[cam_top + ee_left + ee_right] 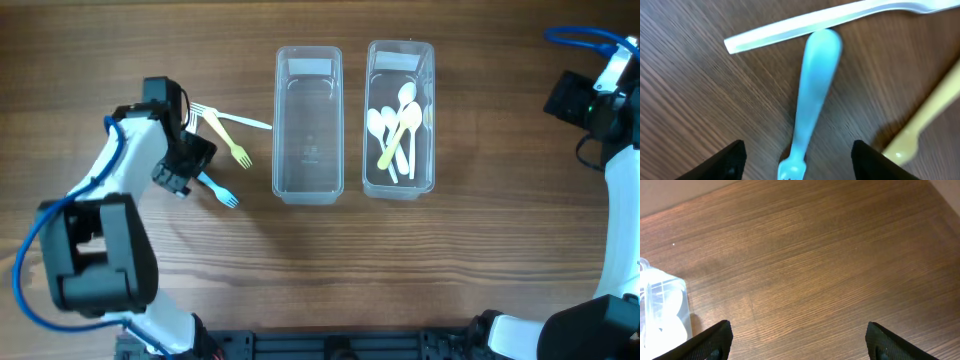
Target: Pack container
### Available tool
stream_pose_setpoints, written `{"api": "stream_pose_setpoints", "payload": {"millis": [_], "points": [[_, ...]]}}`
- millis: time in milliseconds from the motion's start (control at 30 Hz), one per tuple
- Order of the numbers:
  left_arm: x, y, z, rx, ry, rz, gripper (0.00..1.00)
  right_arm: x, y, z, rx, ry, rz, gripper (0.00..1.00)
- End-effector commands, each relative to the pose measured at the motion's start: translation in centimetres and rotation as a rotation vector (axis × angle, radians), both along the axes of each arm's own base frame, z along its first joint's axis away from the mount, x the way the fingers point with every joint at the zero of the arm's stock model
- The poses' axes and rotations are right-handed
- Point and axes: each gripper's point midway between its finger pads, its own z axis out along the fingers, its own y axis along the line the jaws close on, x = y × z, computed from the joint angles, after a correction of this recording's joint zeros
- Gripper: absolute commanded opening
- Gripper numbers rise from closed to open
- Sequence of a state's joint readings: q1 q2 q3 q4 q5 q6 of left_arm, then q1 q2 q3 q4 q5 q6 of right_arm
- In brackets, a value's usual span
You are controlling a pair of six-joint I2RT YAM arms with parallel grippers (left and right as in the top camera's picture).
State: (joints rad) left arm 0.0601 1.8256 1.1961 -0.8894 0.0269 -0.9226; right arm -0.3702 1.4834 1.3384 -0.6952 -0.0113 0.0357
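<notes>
Four plastic forks lie on the table left of the containers: two white forks [232, 119], a yellow fork [228, 140] and a blue fork [218, 190]. My left gripper [190, 165] is open low over the blue fork [812, 95], its fingers on either side of the fork, apart from it. The white forks [830, 21] and yellow fork [927, 117] lie beside it. An empty clear container [308, 125] stands in the middle. A second clear container [400, 118] holds several white and yellow spoons. My right gripper [799, 347] is open and empty over bare table at the far right.
The right wrist view shows a corner of the spoon container [662, 307] at its left edge. My right arm [600, 100] is at the table's right edge.
</notes>
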Motion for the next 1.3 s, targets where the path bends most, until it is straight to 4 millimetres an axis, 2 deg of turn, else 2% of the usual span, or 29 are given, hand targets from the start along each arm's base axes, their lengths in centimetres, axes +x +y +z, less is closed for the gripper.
{"api": "stream_pose_setpoints", "payload": {"millis": [0, 67, 133, 233, 367, 467, 500, 533, 633, 733, 867, 933, 967, 1000, 1033, 1200, 1267], "points": [[0.1, -0.4, -1.4, -0.032, 0.032, 0.105, 0.7, 0.2, 0.1, 0.8, 0.005, -0.022, 0.007, 0.85], [0.1, 0.0, -2.0, -0.013, 0.042, 0.089, 0.73, 0.2, 0.1, 0.8, 0.004, -0.023, 0.008, 0.84], [0.8, 0.1, -2.5, -0.005, 0.015, -0.014, 0.83, 0.2, 0.1, 0.8, 0.005, -0.023, 0.007, 0.84], [1.3, 0.2, -2.7, 0.008, -0.004, -0.082, 0.83, 0.2, 0.1, 0.9, 0.005, -0.024, 0.007, 0.84], [1.4, 0.9, -2.7, 0.047, -0.006, -0.112, 0.7, 0.2, 0.1, 0.8, 0.005, -0.023, 0.007, 0.84], [1.5, 0.9, -2.7, 0.048, -0.011, -0.129, 0.57, 0.2, 0.1, 0.8, 0.006, -0.023, 0.006, 0.84], [1.5, 0.9, -2.7, 0.048, -0.012, -0.129, 0.43, 0.2, 0.1, 0.8, 0.014, -0.026, -0.003, 0.84], [1.6, 0.9, -2.7, 0.049, -0.017, -0.13, 0.34, 0.2, 0.1, 0.8, 0.022, -0.028, -0.011, 0.83], [1.5, 0.9, -3.0, 0.05, -0.017, -0.145, 0.37, 0.2, 0.1, 0.8, 0.022, -0.028, -0.012, 0.81], [0.6, 0.8, -3.6, 0.047, 0.005, -0.152, 0.46, 0.1, 0.1, 0.8, 0.022, -0.025, -0.012, 0.81], [-0.5, 0.7, -4.4, 0.043, 0.031, -0.152, 0.45, 0.1, 0.1, 0.8, 0.023, -0.025, -0.012, 0.8], [-0.8, 0.7, -4.5, 0.042, 0.038, -0.153, 0.39, 0.1, 0.1, 0.8, 0.023, -0.025, -0.012, 0.8], [-0.8, 0.7, -4.6, 0.042, 0.039, -0.153, 0.33, 0.1, 0.1, 0.8, 0.023, -0.024, -0.012, 0.8], [-0.8, 0.7, -4.6, 0.041, 0.039, -0.152, 0.17, 0.1, 0.1, 0.8, 0.023, -0.025, -0.012, 0.8], [-0.8, 0.7, -4.6, 0.04, 0.039, -0.152, 0.06, 0.1, 0.1, 0.8, 0.023, -0.025, -0.012, 0.8], [-0.7, -1.1, -4.4, -0.061, 0.024, -0.196, 0.04, 0.1, 0.1, 0.8, 0.023, -0.025, -0.012, 0.8], [-0.1, -1.7, -3.7, -0.093, 0.005, -0.252, 0.04, 0.1, 0.1, 0.8, 0.022, -0.025, -0.012, 0.8]]}}
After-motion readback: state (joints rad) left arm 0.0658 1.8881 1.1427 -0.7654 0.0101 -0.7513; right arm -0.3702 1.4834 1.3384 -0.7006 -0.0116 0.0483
